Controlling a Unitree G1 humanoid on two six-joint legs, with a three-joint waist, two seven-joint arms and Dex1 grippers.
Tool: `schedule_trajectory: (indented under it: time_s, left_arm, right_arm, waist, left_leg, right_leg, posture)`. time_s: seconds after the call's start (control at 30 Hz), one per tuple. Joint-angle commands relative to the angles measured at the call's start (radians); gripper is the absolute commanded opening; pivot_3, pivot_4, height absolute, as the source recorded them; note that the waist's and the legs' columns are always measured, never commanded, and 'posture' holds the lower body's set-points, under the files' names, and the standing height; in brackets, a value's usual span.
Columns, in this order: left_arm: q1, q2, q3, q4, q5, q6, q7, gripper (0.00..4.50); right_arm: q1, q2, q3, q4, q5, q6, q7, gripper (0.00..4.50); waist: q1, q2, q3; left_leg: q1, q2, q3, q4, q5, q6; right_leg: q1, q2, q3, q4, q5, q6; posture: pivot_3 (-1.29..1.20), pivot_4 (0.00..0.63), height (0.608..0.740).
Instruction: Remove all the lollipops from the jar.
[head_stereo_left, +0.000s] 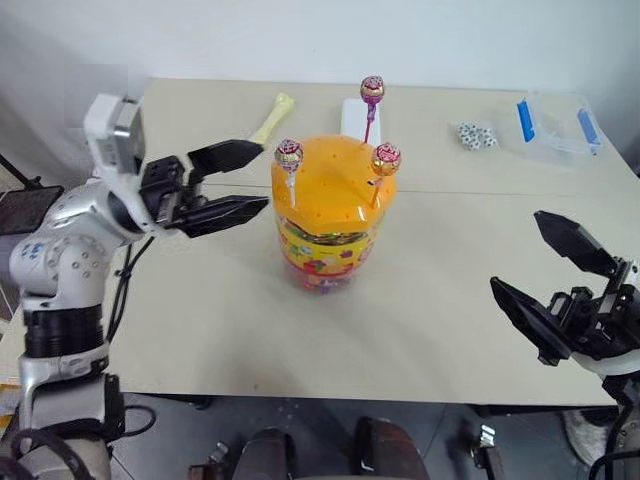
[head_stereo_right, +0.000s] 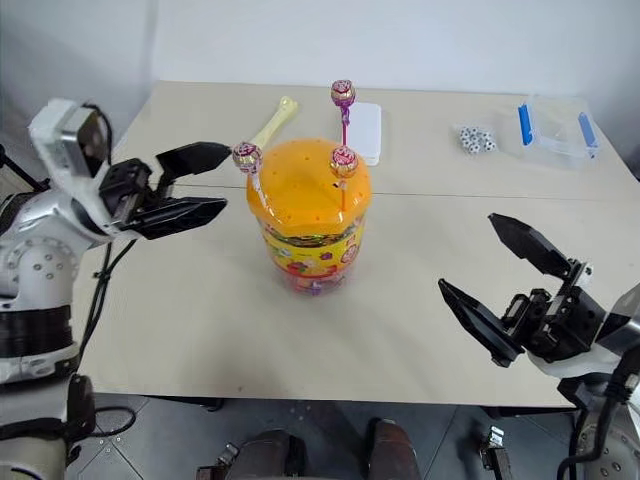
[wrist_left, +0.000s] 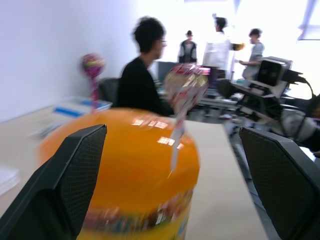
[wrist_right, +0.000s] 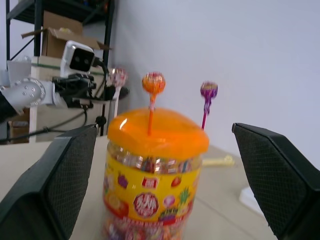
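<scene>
Table: I see a wide pale beige tabletop (head_stereo_left: 200, 330) carrying everything; the jar stands near its middle.
Jar: a large clear plastic tub (head_stereo_left: 330, 215) with a domed orange lid dotted with small holes and a colourful yellow label, upright. I place everything else from it.
Left gripper: my left gripper (head_stereo_left: 245, 180) hangs just to the jar's left at lid height, its two black fingers spread wide with nothing between them, pointing at the white-stick lollipop.
Right gripper: my right gripper (head_stereo_right: 500, 290) sits well off to the jar's right and nearer to me, its fingers also spread wide and empty, pointing towards the jar.
Box: a clear plastic box with blue latches (head_stereo_left: 555, 128) lies far behind and to the right of the jar.
White block: a flat white rectangular item (head_stereo_right: 365, 130) lies just behind the jar.
Bone toy: a pale yellow bone-shaped toy (head_stereo_left: 272, 118) lies behind the jar, to its left.
Small pieces: a cluster of small black-and-white bits (head_stereo_left: 476, 135) sits behind and right of the jar, beside the box.
Lollipops: three shiny-wrapped round candies stand upright in the lid's holes: the white-stick one (head_stereo_left: 289, 156) at the lid's left edge, the orange-stick one (head_stereo_left: 386, 159) at its right, the magenta-stick one (head_stereo_left: 372, 90) at the back.
</scene>
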Motion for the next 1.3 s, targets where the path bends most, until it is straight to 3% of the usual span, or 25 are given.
schedule_trajectory:
  time_s: [0.03,0.2,0.7,0.93,1.13,1.23,1.3]
  left_arm:
    - [-0.032,-0.005,-0.017,0.006,0.018,-0.015,-0.027,4.50]
    - [-0.047,-0.022,-0.054,0.029,0.042,-0.021,-0.062,4.50]
    - [-0.077,-0.068,-0.072,0.056,0.095,-0.066,-0.072,0.04]
    - [-0.170,-0.076,0.062,0.123,-0.134,0.188,-0.002,0.01]
    - [-0.172,-0.064,0.273,0.275,-0.174,0.170,0.222,0.01]
    - [0.145,0.139,0.238,0.302,0.115,0.067,0.270,0.01]
    - [0.298,0.209,0.206,0.226,0.176,0.074,0.283,0.01]
  right_arm:
    - [-0.002,0.006,0.006,-0.047,0.011,-0.013,-0.023,4.49]
    - [0.022,0.025,0.028,-0.048,-0.026,-0.028,-0.029,4.49]
    - [0.017,0.041,0.081,-0.039,-0.039,-0.044,-0.022,4.50]
    - [-0.021,0.030,0.126,-0.007,-0.028,-0.025,0.010,4.50]
    - [-0.106,0.033,0.146,0.052,-0.020,-0.028,0.040,4.50]
    - [-0.159,0.020,0.180,0.049,-0.006,-0.001,0.049,4.50]
    - [-0.153,-0.008,0.187,0.054,-0.011,0.019,0.079,4.50]
  waist:
    - [-0.004,0.000,0.000]
    - [0.000,0.000,0.000]
    - [0.001,0.000,0.000]
    - [0.001,-0.001,0.000]
    - [-0.002,-0.001,0.000]
    - [-0.031,0.001,-0.001]
    - [-0.050,0.000,0.000]
  left_leg:
    - [0.000,0.000,0.000,0.000,0.000,0.000]
    - [-0.001,0.000,0.000,-0.001,0.000,0.000]
    - [-0.001,0.000,0.000,0.001,0.000,0.000]
    - [-0.002,0.000,-0.001,0.001,0.000,0.000]
    - [-0.001,0.001,-0.002,0.002,0.000,0.000]
    - [0.000,0.001,-0.001,0.001,0.000,0.000]
    - [0.016,-0.003,0.000,-0.015,0.000,0.000]
  right_leg:
    - [0.000,0.000,0.000,0.000,0.000,0.000]
    - [-0.001,0.000,0.000,0.000,0.000,0.000]
    - [0.000,0.000,0.000,-0.001,0.000,0.000]
    - [0.000,0.000,0.000,0.000,0.000,0.000]
    - [0.000,0.000,0.000,0.001,0.000,0.000]
    - [-0.001,0.000,-0.001,0.001,0.000,0.000]
    - [0.001,-0.002,0.004,0.002,0.000,0.000]
  posture:
    - [0.00,0.150,0.740]
    - [0.00,0.150,0.740]
    - [0.00,0.150,0.740]
    - [0.00,0.150,0.740]
    - [0.00,0.150,0.740]
    - [0.00,0.150,0.740]
    - [0.00,0.150,0.740]
